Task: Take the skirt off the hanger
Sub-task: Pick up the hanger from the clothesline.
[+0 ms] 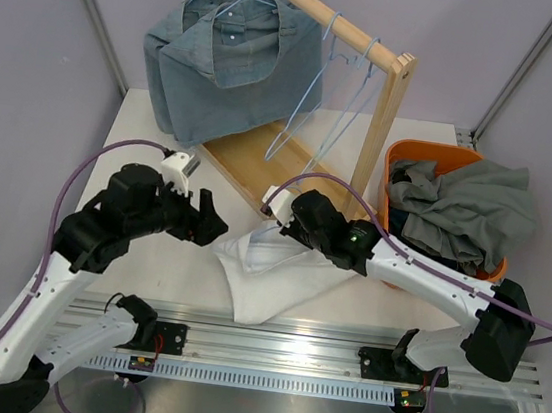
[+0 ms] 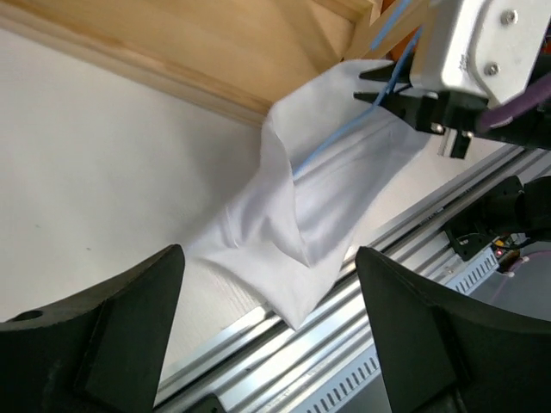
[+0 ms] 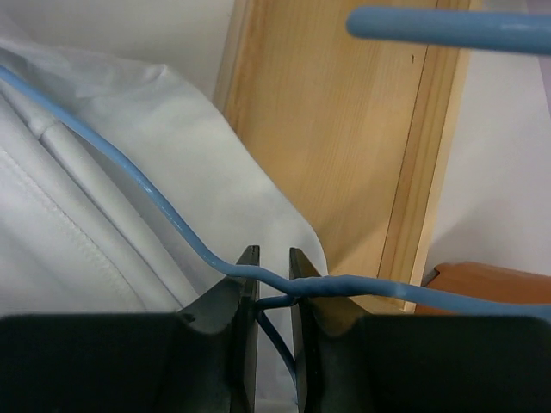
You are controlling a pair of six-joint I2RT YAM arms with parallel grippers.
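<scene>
The white fabric skirt lies crumpled on the white table, close to the near rail, between the two arms. From above, its top end reaches up to the right gripper and its length runs from there toward the near edge. The left gripper sits just left of it, jaws pointing at the cloth — the nearer free tool. Behind stands a wooden rack with a denim garment hung on it, and to the right an orange basket of grey clothes; neither blocks the way.

Left wrist view: the jaws stand wide apart with nothing between them, the skirt straight ahead. A light-blue wire hanger runs from a fold in the cloth up to the right gripper.

Right wrist view: the jaws are clamped on that wire, the skirt's waist just to the left, the rack's base board behind. The wire looks partly tucked into the cloth — so the skirt probably needs drawing leftward, off the hanger.
</scene>
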